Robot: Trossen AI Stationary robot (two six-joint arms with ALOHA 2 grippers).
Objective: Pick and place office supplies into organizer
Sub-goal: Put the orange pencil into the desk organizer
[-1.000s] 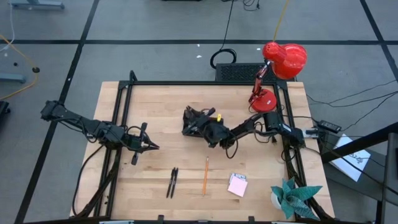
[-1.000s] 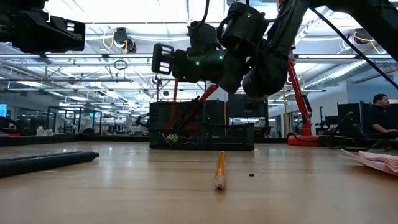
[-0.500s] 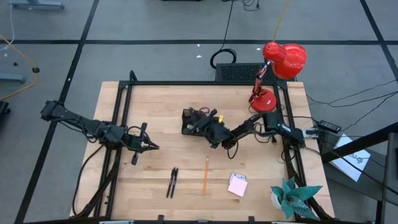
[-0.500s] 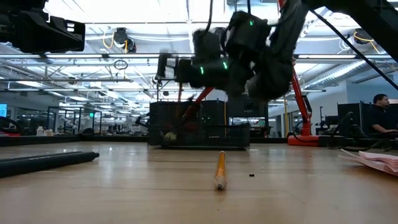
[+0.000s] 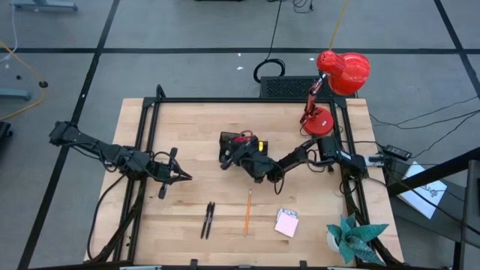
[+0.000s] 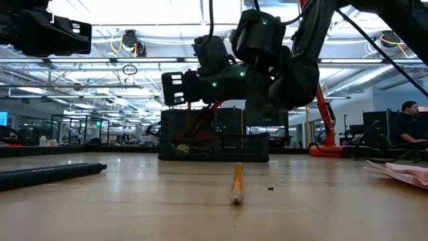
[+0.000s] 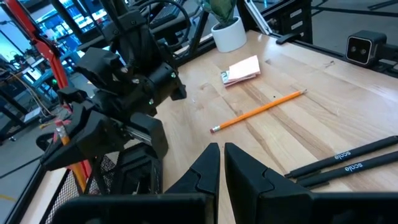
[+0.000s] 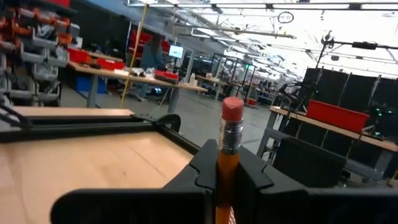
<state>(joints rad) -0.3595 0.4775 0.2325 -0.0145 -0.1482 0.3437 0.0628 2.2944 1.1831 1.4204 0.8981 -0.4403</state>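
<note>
- The right gripper (image 8: 227, 180) clamps a slim orange pencil (image 8: 229, 149) with pink eraser above the black mesh organizer (image 5: 232, 146).
- The left gripper (image 5: 182, 177) hangs closed and empty over bare wooden desk (image 5: 195, 120).

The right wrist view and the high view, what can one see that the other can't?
Only the right wrist view shows, up close, the pink eraser end of an orange pencil clamped between the right gripper's jaws. Only the high view shows the pink sticky-note pad, two black pens, a second orange pencil lying loose, the small black organizer tray, the red desk lamp and the left gripper waiting apart. Both show the light wooden table.
</note>
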